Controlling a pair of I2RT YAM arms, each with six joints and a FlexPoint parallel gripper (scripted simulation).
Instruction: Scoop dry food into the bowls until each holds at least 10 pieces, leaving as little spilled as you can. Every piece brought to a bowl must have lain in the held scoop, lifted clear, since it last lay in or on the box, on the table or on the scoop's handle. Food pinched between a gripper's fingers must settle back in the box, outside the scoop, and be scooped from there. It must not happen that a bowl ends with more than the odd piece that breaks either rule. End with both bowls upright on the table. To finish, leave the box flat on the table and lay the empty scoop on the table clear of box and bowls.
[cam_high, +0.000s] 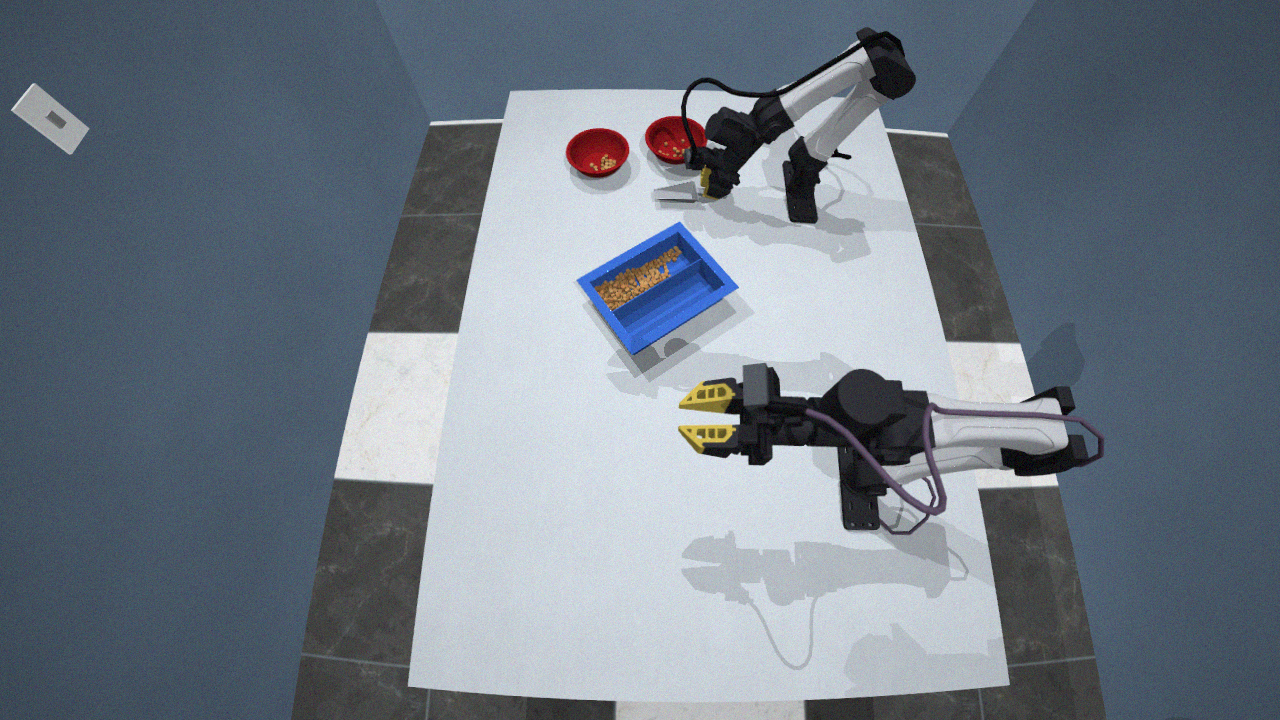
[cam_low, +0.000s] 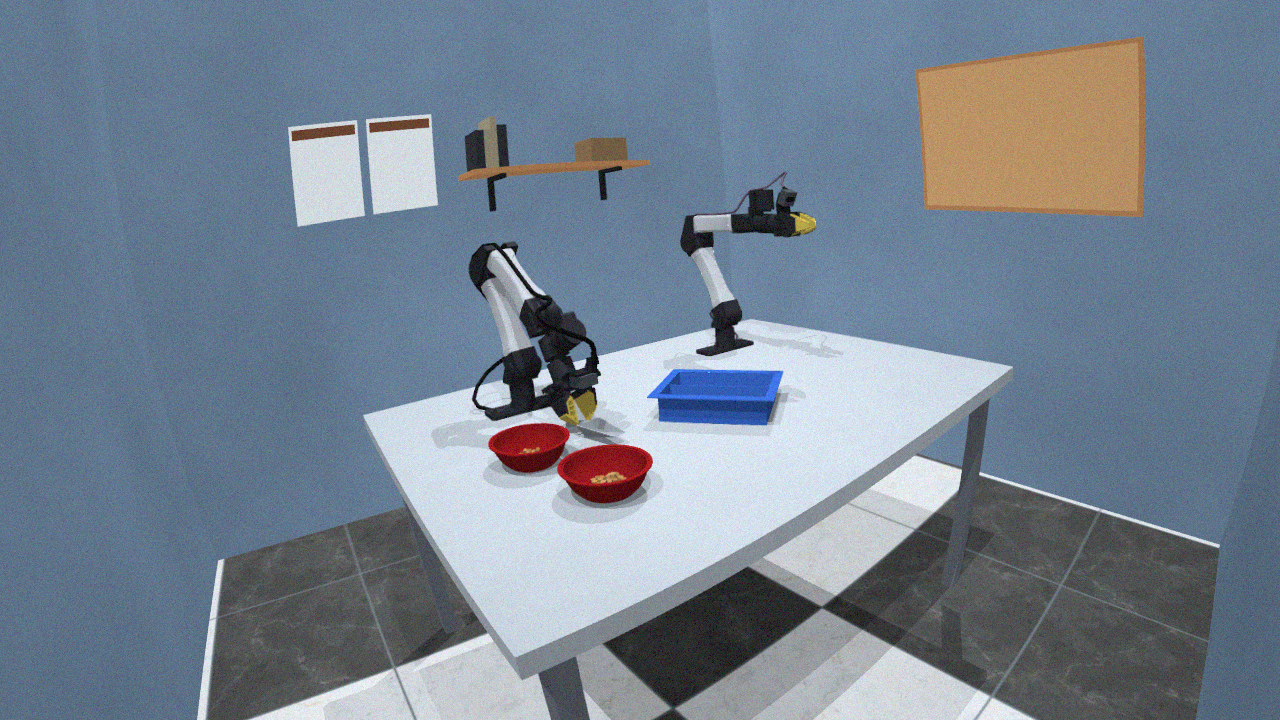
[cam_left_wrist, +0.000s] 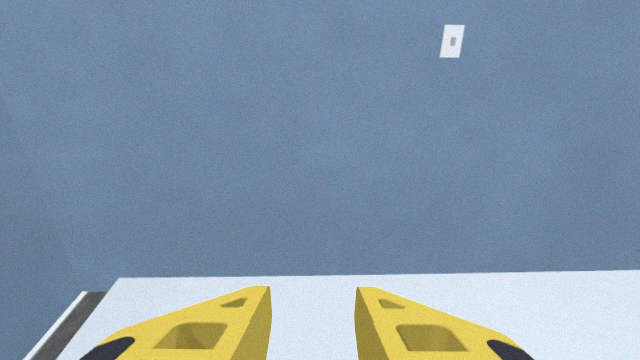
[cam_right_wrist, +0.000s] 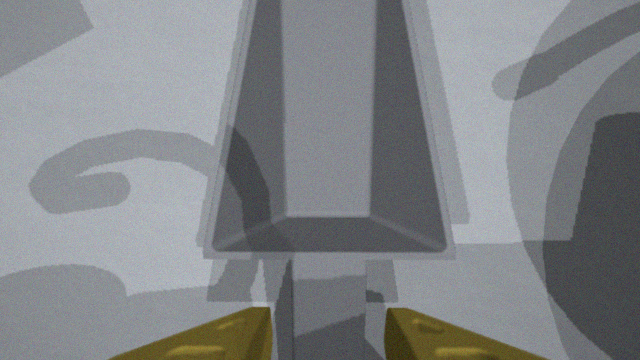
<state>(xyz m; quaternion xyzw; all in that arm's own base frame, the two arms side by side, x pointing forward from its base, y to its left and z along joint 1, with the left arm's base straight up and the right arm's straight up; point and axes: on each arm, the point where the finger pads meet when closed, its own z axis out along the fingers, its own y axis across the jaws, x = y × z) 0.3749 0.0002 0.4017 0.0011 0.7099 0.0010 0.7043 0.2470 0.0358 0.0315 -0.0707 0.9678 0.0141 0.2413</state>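
Observation:
The grey metal scoop (cam_high: 677, 192) (cam_low: 601, 429) (cam_right_wrist: 327, 125) lies on the table, its blade empty. My right gripper (cam_high: 708, 183) (cam_low: 581, 410) (cam_right_wrist: 328, 323) is open, its fingertips standing clear on either side of the handle. My left gripper (cam_high: 681, 419) (cam_low: 812, 223) (cam_left_wrist: 313, 301) is open and empty, high above the table. One red bowl (cam_high: 586, 145) (cam_low: 605, 490) and a second red bowl (cam_high: 662, 132) (cam_low: 528, 462) stand upright, each with several pieces inside. The blue box (cam_high: 671, 306) (cam_low: 713, 411) lies flat; food (cam_high: 626, 286) fills much of one compartment, the other looks empty.
The second bowl stands close beside the right wrist, partly hidden by it in the top view. The box lies between the two arms, a short way from the scoop. The white table (cam_high: 537, 537) (cam_low: 716, 483) bears both arm bases near one long edge.

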